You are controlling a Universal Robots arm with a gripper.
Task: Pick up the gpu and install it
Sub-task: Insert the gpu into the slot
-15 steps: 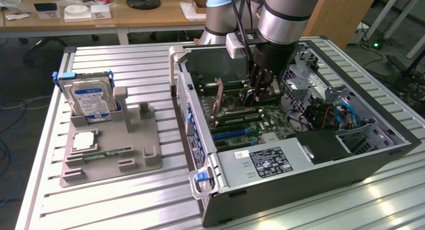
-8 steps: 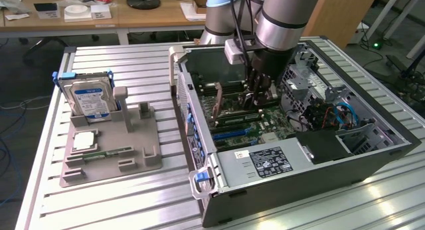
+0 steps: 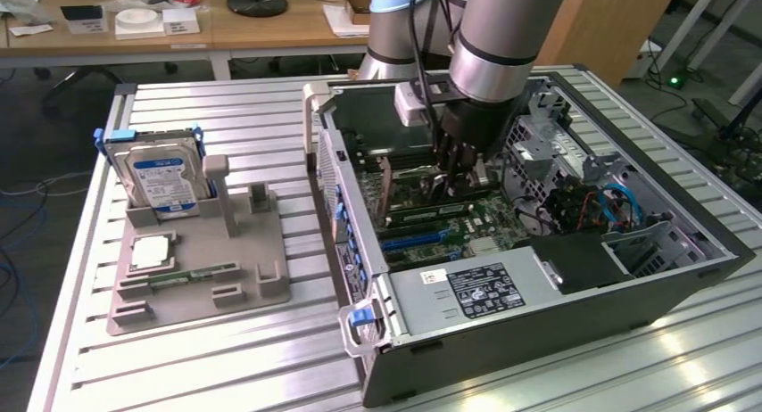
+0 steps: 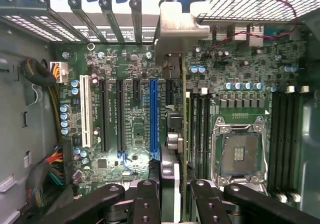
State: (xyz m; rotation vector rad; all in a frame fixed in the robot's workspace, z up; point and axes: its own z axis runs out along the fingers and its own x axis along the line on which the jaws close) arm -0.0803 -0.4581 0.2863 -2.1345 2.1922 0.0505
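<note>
Black two-finger gripper [image 4: 175, 196] releasing thin green gpu card with silver bracket [image 4: 184, 119], edge-on above green motherboard [image 4: 125, 108]; slight tilt risks jamming.

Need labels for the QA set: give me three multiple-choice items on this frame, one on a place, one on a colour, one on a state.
1. Where is the gpu?
A. Lying on the floor
B. Inside the open case, over the motherboard
C. On a shelf above the arm

2. What colour is the label on the hard drive?
A. Red
B. Blue
C. Yellow

3. What state is the gripper in?
A. Open, holding nothing
B. Shut on the hard drive
C. Releasing the gpu

Answers:
1 B: the wrist view shows the card edge-on over the board's slots.
2 B: the exterior view shows the drive standing upright with its blue label facing the camera.
3 C: the wrist view shows the fingers on either side of the card.
</note>
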